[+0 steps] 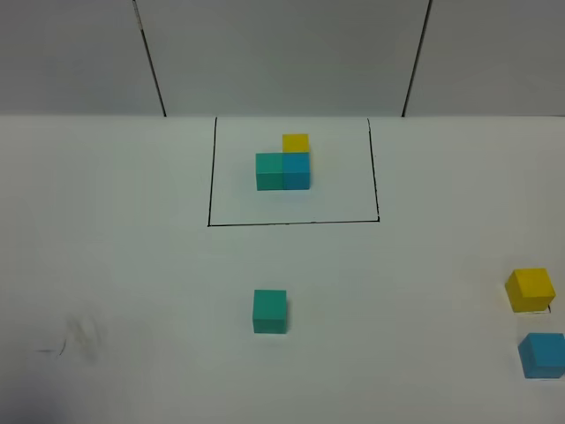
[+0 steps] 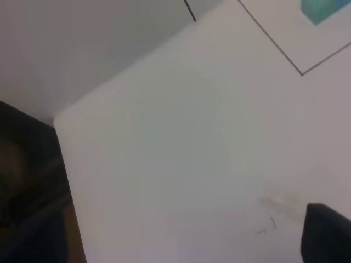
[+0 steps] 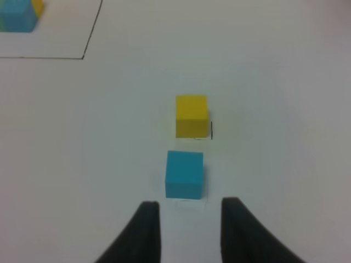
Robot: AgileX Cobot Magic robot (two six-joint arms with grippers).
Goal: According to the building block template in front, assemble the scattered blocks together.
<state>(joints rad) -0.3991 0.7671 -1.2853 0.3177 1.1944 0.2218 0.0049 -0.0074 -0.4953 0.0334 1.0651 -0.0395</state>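
Observation:
The building block template [image 1: 284,166] is a teal, blue and yellow L inside a thin black rectangle at the table's back centre. Of the scattered blocks, the teal one [image 1: 269,311] sits alone in the middle. The yellow one [image 1: 530,290] and the blue one [image 1: 541,354] lie at the right edge. My right gripper [image 3: 190,211] hovers just short of the blue block [image 3: 184,174], with the yellow block [image 3: 191,116] beyond it; its fingers are drawn close and hold nothing. Of my left gripper [image 2: 175,235], one finger [image 2: 326,233] shows at each side, jaws wide, over bare table.
Faint pencil scuffs [image 1: 75,340] mark the table at the front left. In the left wrist view the table's left edge [image 2: 63,164] drops to dark floor. A grey wall [image 1: 282,53] with dark seams stands behind the table. Neither arm shows in the exterior view.

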